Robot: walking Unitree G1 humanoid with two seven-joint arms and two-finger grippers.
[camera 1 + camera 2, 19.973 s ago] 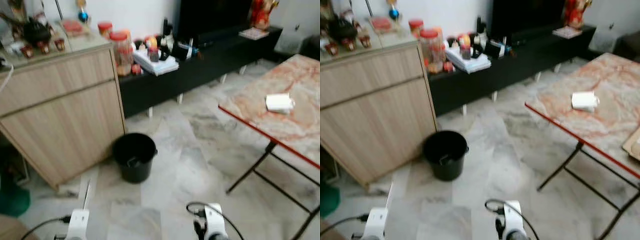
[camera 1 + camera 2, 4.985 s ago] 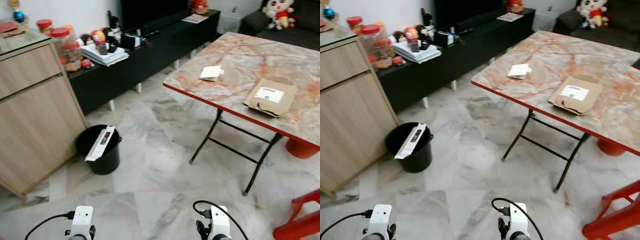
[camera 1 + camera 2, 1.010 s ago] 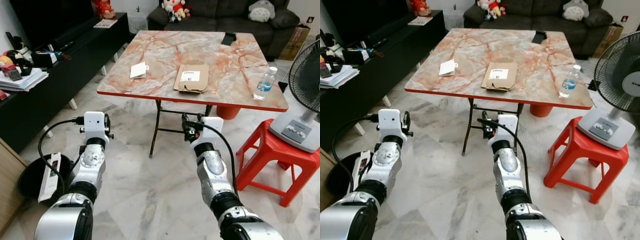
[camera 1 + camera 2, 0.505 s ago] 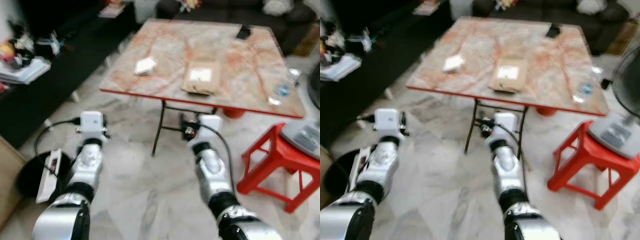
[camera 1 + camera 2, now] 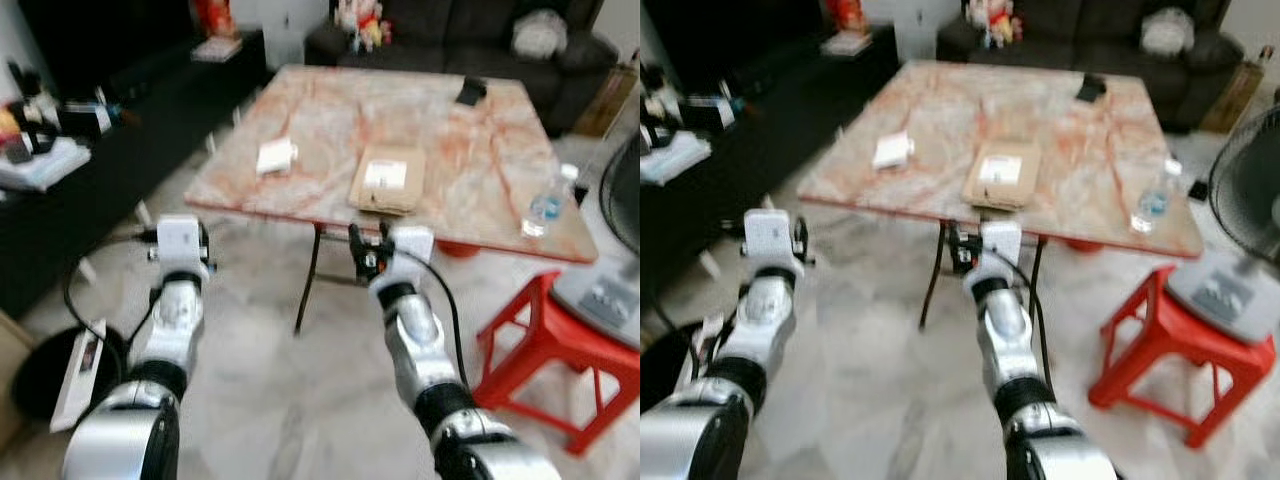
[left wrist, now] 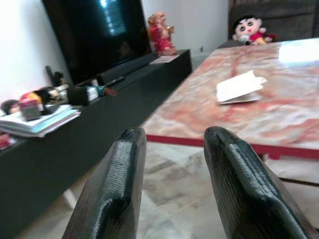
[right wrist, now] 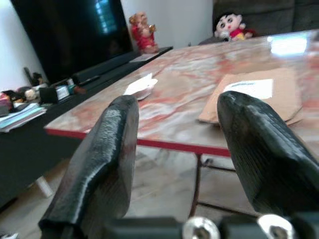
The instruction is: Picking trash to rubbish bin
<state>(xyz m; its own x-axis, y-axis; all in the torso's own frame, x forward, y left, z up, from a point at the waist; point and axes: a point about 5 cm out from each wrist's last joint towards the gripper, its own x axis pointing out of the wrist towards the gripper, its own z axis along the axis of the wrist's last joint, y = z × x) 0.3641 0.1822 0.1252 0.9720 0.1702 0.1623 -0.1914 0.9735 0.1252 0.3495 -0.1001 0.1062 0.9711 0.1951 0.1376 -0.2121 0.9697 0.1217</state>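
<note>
The flat brown cardboard envelope (image 5: 388, 180), with a white label on it, lies near the front edge of the table (image 5: 470, 150), and a small white folded paper (image 5: 273, 156) lies well apart from it, toward our left. The table is square, with a glossy marble-like top in pink and cream, a thin red rim and black folding metal legs. A clear plastic bottle (image 5: 544, 203) stands near its right edge, and a small dark flat object (image 5: 470, 91) lies at the far side. We hold both silver arms raised before the table: the left tool (image 6: 172, 164) has its ribbed black fingers apart, with nothing between them, and the right tool (image 7: 177, 149) is likewise spread and empty. At our far left the round black rubbish bin (image 5: 40, 372) stands on the pale marble floor (image 5: 260, 400), with a long white box (image 5: 78, 370) leaning in it. A red plastic stool (image 5: 560, 350) stands to the right.
</note>
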